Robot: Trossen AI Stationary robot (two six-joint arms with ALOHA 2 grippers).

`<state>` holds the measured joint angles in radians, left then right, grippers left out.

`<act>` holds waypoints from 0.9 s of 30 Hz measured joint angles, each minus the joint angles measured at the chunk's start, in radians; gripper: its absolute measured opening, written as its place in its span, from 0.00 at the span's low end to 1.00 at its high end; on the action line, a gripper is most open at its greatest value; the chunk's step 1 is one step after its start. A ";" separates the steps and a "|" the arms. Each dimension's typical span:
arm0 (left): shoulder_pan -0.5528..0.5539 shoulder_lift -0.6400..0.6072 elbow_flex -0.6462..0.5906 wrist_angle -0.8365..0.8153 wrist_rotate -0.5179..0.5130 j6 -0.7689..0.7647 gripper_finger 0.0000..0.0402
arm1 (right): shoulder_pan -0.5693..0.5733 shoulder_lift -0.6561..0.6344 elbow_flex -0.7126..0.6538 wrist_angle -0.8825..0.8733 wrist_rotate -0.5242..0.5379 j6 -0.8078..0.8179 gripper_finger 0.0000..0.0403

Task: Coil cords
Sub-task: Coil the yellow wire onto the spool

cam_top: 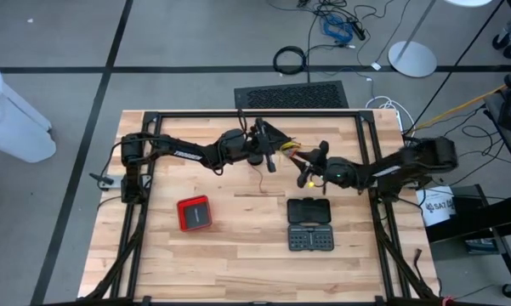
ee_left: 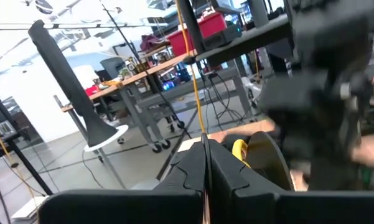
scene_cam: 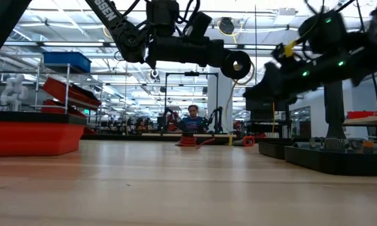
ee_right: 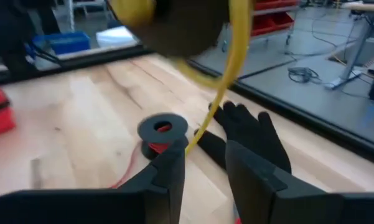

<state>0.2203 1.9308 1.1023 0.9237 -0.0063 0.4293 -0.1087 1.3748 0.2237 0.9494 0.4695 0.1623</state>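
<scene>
A thin yellow cord (ee_left: pixel 196 93) runs from between the shut fingers of my left gripper (ee_left: pixel 205 163), which is held level above the table's middle (cam_top: pixel 270 158). A dark spool (scene_cam: pixel 238 63) with yellow cord on it hangs in the air between the two grippers. My right gripper (ee_right: pixel 205 163) stands open just right of it (cam_top: pixel 310 170), and the yellow cord (ee_right: pixel 227 87) hangs in front of its gap. I cannot tell whether they touch. A small black spool of reddish cord (ee_right: pixel 163 130) stands on the table beside a black glove (ee_right: pixel 252 134). My left gripper pinches the thin yellow cord (ee_left: pixel 205 140) between its two shut fingers, which point level toward the table's right. The cord hangs by the fingertips, clear of the table.
A red box (cam_top: pixel 194 213) lies at the near left and a black bit case (cam_top: pixel 310 224) at the near right. A thin cord tail (cam_top: pixel 260 180) trails on the wood at the centre. A black frame (cam_top: pixel 370 153) borders the table.
</scene>
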 joint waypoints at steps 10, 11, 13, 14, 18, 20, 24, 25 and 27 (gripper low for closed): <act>-0.003 0.000 0.000 0.019 0.000 -0.032 0.02 | -0.056 0.349 0.192 0.079 0.097 -0.055 0.23; -0.005 0.000 0.000 0.019 0.000 -0.032 0.02 | -0.056 0.360 0.198 0.081 0.132 -0.061 0.22; -0.008 0.000 0.000 0.019 0.000 -0.032 0.02 | -0.050 0.371 0.199 0.086 0.164 -0.087 0.21; -0.010 0.000 0.000 0.019 0.000 -0.032 0.02 | -0.047 0.372 0.199 0.087 0.164 -0.097 0.20; -0.010 0.000 0.000 0.018 0.000 -0.032 0.02 | -0.047 0.372 0.199 0.087 0.162 -0.116 0.19; -0.011 0.000 0.000 0.018 0.000 -0.032 0.02 | -0.044 0.372 0.199 0.087 0.161 -0.131 0.19; -0.011 0.000 0.000 0.018 0.000 -0.032 0.02 | -0.010 0.355 0.193 0.079 0.158 -0.159 0.19; -0.011 0.000 0.000 0.018 0.000 -0.032 0.02 | 0.002 0.342 0.187 0.071 0.160 -0.161 0.19; -0.011 0.000 0.000 0.017 0.000 -0.032 0.02 | 0.028 0.315 0.174 0.052 0.174 -0.160 0.19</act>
<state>0.2089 1.9308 1.1023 0.9410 -0.0059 0.3969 -0.0807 1.6898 0.3975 1.0010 0.6439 0.0024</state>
